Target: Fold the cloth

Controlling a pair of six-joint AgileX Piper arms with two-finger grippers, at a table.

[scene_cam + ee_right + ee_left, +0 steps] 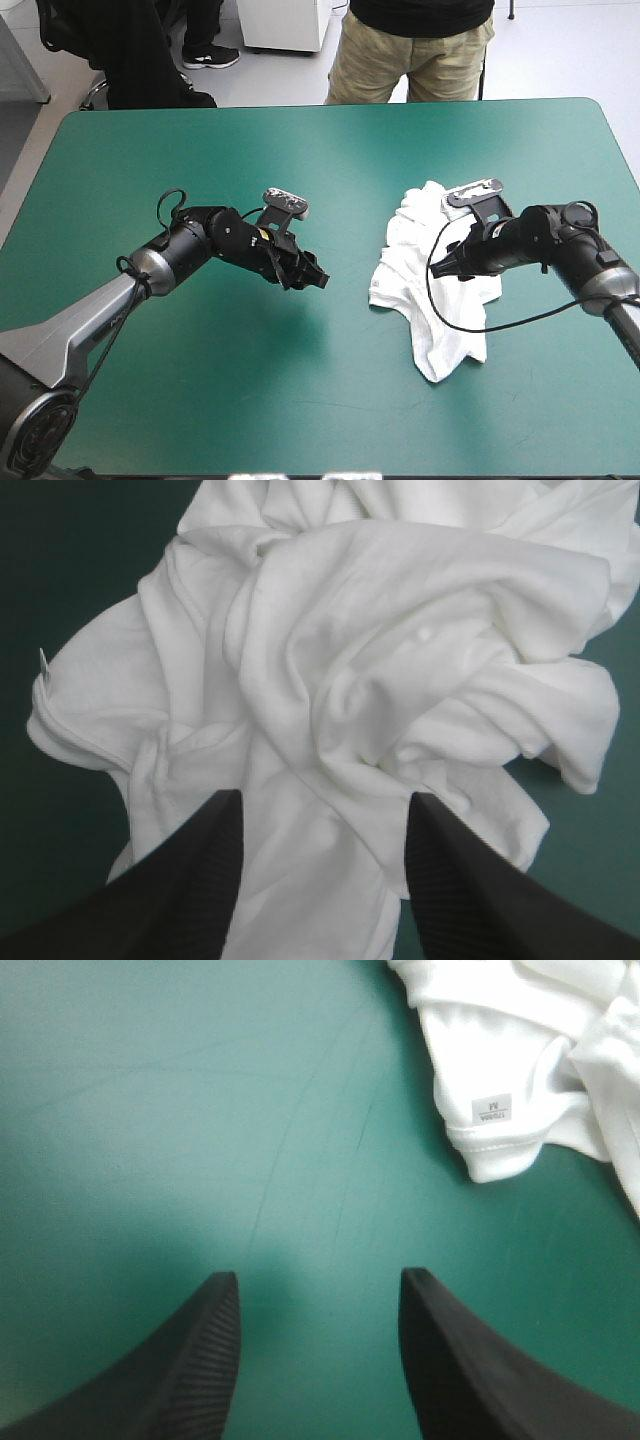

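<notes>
The white T-shirt [425,280] lies as a crumpled heap on the teal-green cover, right of the table's middle. My right gripper [445,267] hovers over the heap, open, with white folds [400,680] under and ahead of its black fingers [190,880]. My left gripper [318,280] is a short way left of the shirt, open over bare cover. In the left wrist view the shirt's hem with a small size label [492,1110] shows ahead and to one side of the gripper [320,1300], apart from the fingers [200,1360].
Bare teal-green cover [300,160] spreads around the heap, widest on the left and along the front. A person [415,50] stands just beyond the table's far edge, not over its top.
</notes>
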